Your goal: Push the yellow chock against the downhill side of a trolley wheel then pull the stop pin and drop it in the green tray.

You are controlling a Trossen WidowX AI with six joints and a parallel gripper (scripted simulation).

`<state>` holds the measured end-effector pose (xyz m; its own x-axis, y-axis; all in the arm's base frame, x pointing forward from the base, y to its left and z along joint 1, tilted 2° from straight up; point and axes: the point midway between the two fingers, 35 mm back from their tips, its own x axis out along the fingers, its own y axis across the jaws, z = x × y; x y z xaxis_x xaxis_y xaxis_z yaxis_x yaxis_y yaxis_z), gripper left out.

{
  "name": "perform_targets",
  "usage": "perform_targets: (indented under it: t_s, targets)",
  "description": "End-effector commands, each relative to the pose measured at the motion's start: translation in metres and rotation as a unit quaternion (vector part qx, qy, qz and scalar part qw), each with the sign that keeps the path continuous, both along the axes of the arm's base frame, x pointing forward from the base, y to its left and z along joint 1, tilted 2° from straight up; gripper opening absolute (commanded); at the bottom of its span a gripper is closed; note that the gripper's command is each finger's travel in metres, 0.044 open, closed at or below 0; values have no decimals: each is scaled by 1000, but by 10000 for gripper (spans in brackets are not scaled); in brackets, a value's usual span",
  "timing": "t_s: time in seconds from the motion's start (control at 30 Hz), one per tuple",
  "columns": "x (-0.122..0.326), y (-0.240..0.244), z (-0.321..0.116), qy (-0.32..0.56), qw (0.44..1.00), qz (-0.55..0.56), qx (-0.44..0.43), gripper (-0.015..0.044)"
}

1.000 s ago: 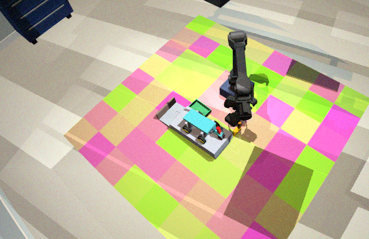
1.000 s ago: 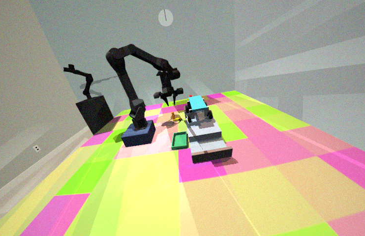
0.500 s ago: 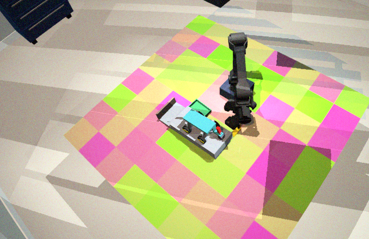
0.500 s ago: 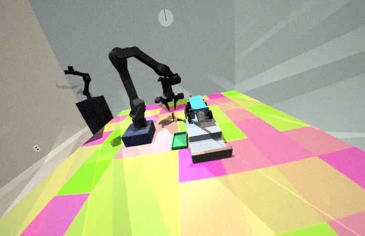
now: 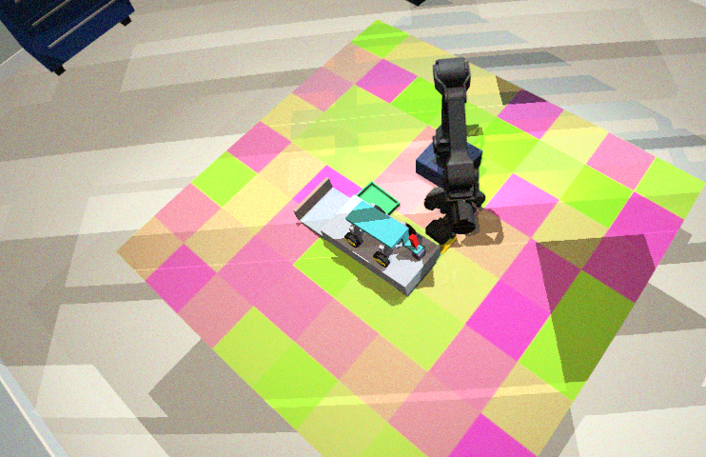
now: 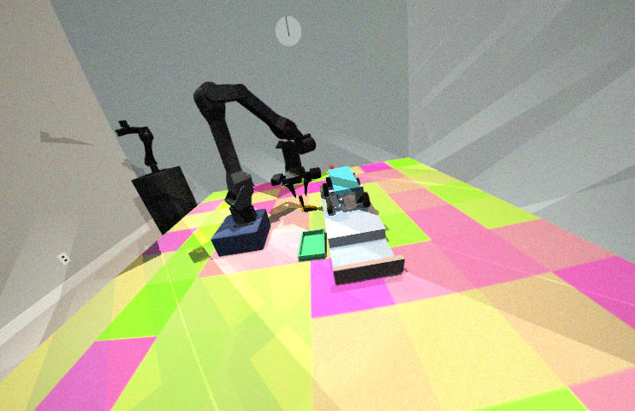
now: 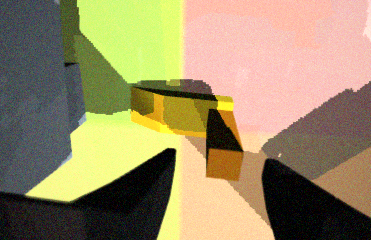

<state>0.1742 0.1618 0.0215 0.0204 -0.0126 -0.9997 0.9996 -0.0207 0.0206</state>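
My gripper is open and points down just above the yellow chock. In the wrist view the chock's orange handle shows between the fingertips, without visible contact. The chock is beside the ramp, near its uphill end and off its surface. The turquoise trolley stands on the ramp. The stop pin's red head shows at its uphill end. The fingertips are hidden in the top view.
The green tray lies beside the ramp, on the arm's side. The arm's dark blue base block stands farther out. A low end wall closes the ramp's downhill end.
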Motion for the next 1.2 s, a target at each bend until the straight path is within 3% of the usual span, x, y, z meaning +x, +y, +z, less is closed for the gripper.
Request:
perform_targets:
  t_s: [0.0,0.9,1.07,1.17]
  targets:
    - [-1,-2,-8,2,1000,-1,-4,190]
    - [-1,-3,-34,2,1000,-1,-4,190]
    - [0,-1,-31,1,1000,-2,-1,59]
    - [0,-1,-31,1,1000,-2,-1,39]
